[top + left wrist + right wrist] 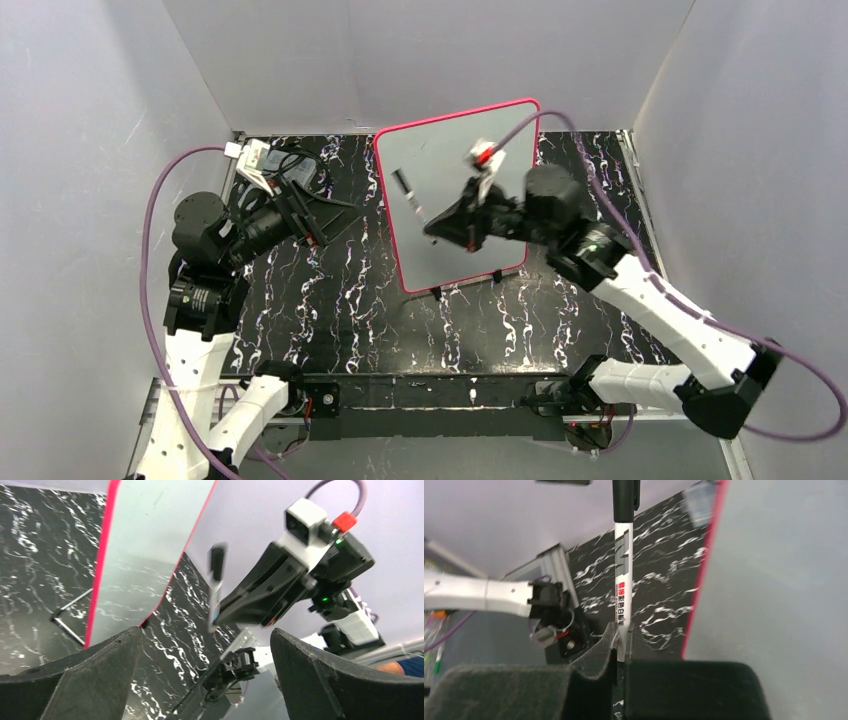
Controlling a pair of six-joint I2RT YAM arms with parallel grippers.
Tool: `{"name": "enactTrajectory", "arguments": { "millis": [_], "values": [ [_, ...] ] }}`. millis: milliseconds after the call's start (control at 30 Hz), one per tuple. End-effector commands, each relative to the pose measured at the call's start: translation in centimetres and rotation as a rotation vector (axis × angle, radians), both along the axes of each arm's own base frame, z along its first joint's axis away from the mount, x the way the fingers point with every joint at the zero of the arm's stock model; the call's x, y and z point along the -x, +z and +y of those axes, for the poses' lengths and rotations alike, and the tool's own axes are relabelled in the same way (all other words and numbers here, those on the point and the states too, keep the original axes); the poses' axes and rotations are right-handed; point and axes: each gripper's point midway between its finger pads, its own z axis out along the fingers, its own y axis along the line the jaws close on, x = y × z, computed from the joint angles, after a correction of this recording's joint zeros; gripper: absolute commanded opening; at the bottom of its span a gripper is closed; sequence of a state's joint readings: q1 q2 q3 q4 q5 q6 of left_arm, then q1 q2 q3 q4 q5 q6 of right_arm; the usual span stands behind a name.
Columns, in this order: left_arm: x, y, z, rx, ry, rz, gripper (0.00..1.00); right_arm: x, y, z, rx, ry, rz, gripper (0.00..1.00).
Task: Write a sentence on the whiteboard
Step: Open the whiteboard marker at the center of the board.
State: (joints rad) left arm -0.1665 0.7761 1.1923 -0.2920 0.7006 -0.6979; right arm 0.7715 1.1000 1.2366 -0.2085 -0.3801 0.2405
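The whiteboard is a flat, glossy white rectangle with rounded corners and a thin pink-red frame. It stands on small black feet right of centre on the worktop, towards the far edge. Its long axis runs upward, its lower edge lies roughly along the far edge though slightly skewed, and its face is turned to the near edge. The worktop is black with white marble-like veins, and plain pale grey walls close it in on the left, far and right sides. In front of the board's left half, the right end effector pinches a whiteboard marker between rough, matte black fingers. The marker is a slim white barrel with grey, red and black print. Its black capped end points away from the fingers, towards the far-left corner. Whether it touches the board cannot be told. The left end effector hovers near the far-left corner, its dark wedge-shaped fingers spread wide around nothing.
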Motion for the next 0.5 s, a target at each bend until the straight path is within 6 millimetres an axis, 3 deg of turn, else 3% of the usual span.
{"name": "enactTrajectory", "arguments": {
  "millis": [0, 167, 467],
  "values": [
    [1.6, 1.6, -1.6, 0.054, -0.109, -0.011, 0.99, 2.2, 0.6, 4.5, 0.025, 0.067, -0.077, 0.01],
    [1.2, -0.6, -0.8, 0.028, -0.036, 0.046, 0.99, 4.3, 0.3, 7.4, 0.015, 0.145, -0.076, 0.01],
    [0.5, -3.2, -0.2, -0.015, 0.022, 0.107, 0.92, 5.1, 0.5, 7.8, 0.005, 0.174, -0.068, 0.01]
  ]
}}
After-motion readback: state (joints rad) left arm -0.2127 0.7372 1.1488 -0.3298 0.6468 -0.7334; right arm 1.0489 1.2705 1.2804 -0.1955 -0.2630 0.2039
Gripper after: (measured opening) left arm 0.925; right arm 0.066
